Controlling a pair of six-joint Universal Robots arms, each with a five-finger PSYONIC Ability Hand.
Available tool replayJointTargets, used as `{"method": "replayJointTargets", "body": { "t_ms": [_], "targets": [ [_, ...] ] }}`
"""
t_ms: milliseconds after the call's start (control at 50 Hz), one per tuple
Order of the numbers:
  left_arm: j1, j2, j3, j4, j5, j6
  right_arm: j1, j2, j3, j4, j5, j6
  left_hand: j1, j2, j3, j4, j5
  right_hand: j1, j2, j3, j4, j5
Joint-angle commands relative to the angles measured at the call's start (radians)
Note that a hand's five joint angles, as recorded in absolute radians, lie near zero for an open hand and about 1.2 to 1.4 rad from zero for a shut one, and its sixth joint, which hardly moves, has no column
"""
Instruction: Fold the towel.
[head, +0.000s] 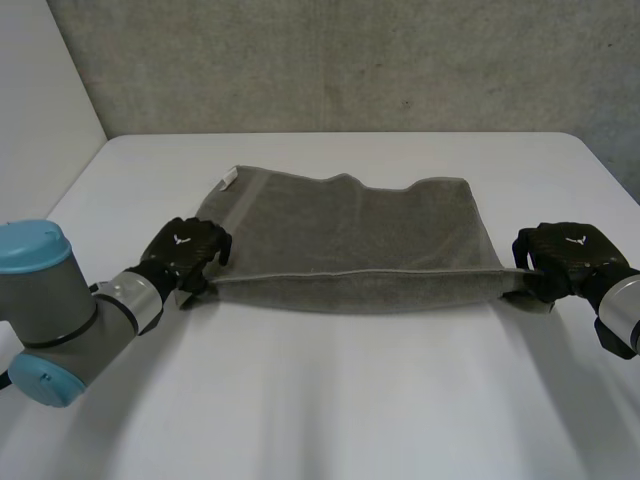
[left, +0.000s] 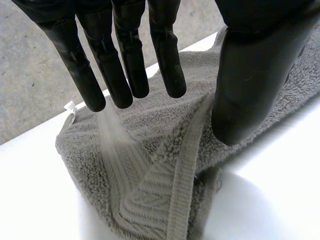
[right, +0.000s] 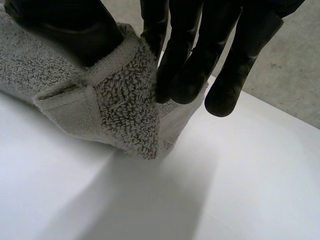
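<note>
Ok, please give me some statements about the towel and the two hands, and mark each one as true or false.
1. The right hand pinches a near corner of the towel with its fingers. True.
2. The towel is folded into a small square. False: it is spread wide between the hands.
3. A white label sits at the towel's far corner. True.
4. The left hand is at the middle of the towel. False: it is at the near corner on its side.
</note>
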Motion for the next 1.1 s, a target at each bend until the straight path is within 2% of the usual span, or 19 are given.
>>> {"method": "replayJointTargets", "body": {
  "t_ms": [20,180,380,420,440,480,500,520,560,660,700,720,760,780,820,880,920,1000,1100],
  "targets": [
    [0.0,-0.013,-0.002,0.006,-0.034,0.004,-0.014,-0.002,-0.01,0.0,0.007,0.002,-0.016,-0.035,-0.04,-0.037,-0.011,0.051,0.076,0.066,0.059,0.052],
    [0.0,-0.014,-0.001,0.054,-0.163,0.005,-0.097,-0.042,-0.025,-0.002,0.002,0.025,-0.016,-0.035,-0.04,-0.037,-0.011,0.051,0.076,0.066,0.059,0.052],
    [0.0,-0.013,-0.001,0.063,-0.176,0.005,-0.112,-0.054,-0.032,0.001,-0.002,0.054,0.049,0.03,0.025,0.027,0.054,0.051,0.076,0.066,0.059,0.052],
    [0.0,-0.013,0.001,0.063,-0.174,0.005,-0.11,-0.054,-0.029,0.001,-0.002,0.054,0.265,0.245,0.241,0.243,0.27,0.051,0.076,0.066,0.059,0.052],
    [0.0,-0.013,0.001,0.063,-0.174,0.005,-0.11,-0.054,-0.029,0.001,-0.002,0.054,0.266,0.247,0.242,0.245,0.271,0.051,0.076,0.066,0.059,0.052],
    [-0.002,-0.005,0.002,0.062,-0.168,0.002,-0.11,-0.054,-0.03,0.001,-0.001,0.054,0.573,0.554,0.549,0.551,0.578,0.051,0.076,0.066,0.059,0.052],
    [-0.002,-0.005,0.002,0.062,-0.168,0.002,-0.11,-0.054,-0.03,0.001,-0.001,0.054,0.575,0.555,0.55,0.553,0.58,0.051,0.076,0.066,0.059,0.052],
    [0.0,0.005,0.001,0.059,-0.168,0.001,-0.11,-0.057,-0.032,0.003,0.002,0.054,0.708,0.689,0.684,0.687,0.713,0.051,0.076,0.066,0.059,0.052],
    [0.0,0.022,-0.001,0.057,-0.168,-0.001,-0.112,-0.068,-0.036,0.007,0.004,0.052,0.727,0.707,0.703,0.705,0.732,0.051,0.076,0.066,0.059,0.052],
    [-0.003,0.157,-0.002,0.037,-0.168,-0.009,-0.11,-0.187,-0.12,0.084,-0.002,0.052,0.727,0.707,0.703,0.705,0.732,0.051,0.076,0.066,0.059,0.052],
    [-0.011,0.292,-0.005,-0.002,-0.168,-0.012,-0.112,-0.215,-0.157,0.128,-0.016,0.052,0.727,0.707,0.703,0.705,0.732,0.051,0.076,0.066,0.059,0.052],
    [-0.011,0.292,-0.005,-0.003,-0.168,-0.012,-0.112,-0.215,-0.157,0.129,-0.016,0.052,0.727,0.707,0.703,0.705,0.732,0.051,0.076,0.066,0.059,0.052],
    [-0.017,0.443,0.002,-0.045,-0.163,-0.015,-0.115,-0.274,-0.246,0.225,-0.059,0.052,0.727,0.707,0.703,0.705,0.732,0.051,0.076,0.066,0.059,0.052],
    [-0.017,0.444,0.002,-0.046,-0.163,-0.015,-0.115,-0.275,-0.246,0.225,-0.059,0.052,0.727,0.707,0.703,0.705,0.732,0.051,0.076,0.066,0.059,0.052],
    [-0.014,0.585,0.025,-0.064,-0.157,-0.016,-0.115,-0.316,-0.347,0.314,-0.108,0.051,0.727,0.707,0.703,0.705,0.732,0.051,0.076,0.066,0.059,0.052],
    [-0.009,0.642,0.042,-0.07,-0.147,-0.019,-0.117,-0.322,-0.404,0.362,-0.128,0.049,0.727,0.707,0.703,0.705,0.732,0.051,0.076,0.066,0.059,0.052],
    [-0.003,0.715,0.09,-0.099,-0.118,-0.025,-0.115,-0.322,-0.513,0.458,-0.162,0.04,0.727,0.707,0.703,0.705,0.732,0.051,0.076,0.066,0.059,0.052],
    [0.003,0.733,0.144,-0.148,-0.096,-0.032,-0.115,-0.305,-0.608,0.54,-0.188,0.032,0.727,0.707,0.703,0.705,0.732,0.051,0.076,0.066,0.059,0.052],
    [0.028,0.682,0.203,-0.222,-0.096,-0.035,-0.106,-0.187,-0.693,0.613,-0.18,-0.032,0.727,0.707,0.703,0.705,0.732,0.051,0.076,0.066,0.059,0.052]
  ]
}}
